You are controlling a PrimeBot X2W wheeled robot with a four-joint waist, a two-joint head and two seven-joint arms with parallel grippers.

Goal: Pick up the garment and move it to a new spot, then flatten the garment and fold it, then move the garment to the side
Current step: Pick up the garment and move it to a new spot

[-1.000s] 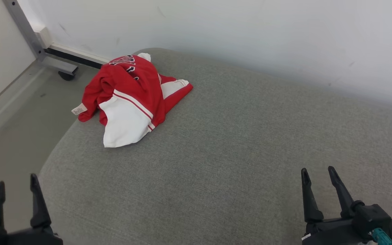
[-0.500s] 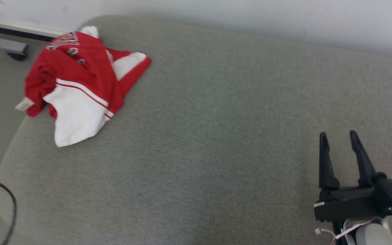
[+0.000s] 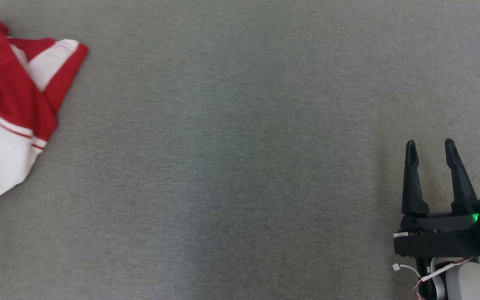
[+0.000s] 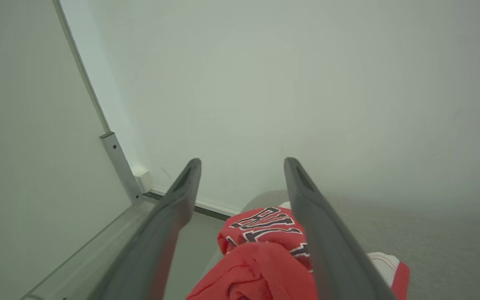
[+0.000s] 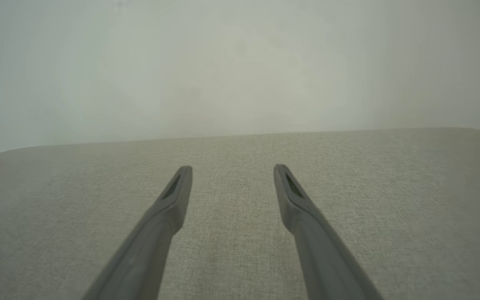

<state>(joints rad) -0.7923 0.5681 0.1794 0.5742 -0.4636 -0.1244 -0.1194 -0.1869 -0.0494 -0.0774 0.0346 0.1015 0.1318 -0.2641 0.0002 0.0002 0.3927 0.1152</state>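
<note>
Head view: garment point(image 3: 11, 104) crumpled at grey cushion's point(image 3: 240, 166) left edge, ungripped. Left gripper point(image 4: 242, 162) spread, empty, aimed over it; right gripper point(image 3: 429, 143) spread, empty, well apart. Pickup step pending: you'd lower left onto the bunch, then pinch.

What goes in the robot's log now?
stage: not picked up | garment: crumpled on cushion | left gripper: open, facing garment | right gripper: open, empty
</note>
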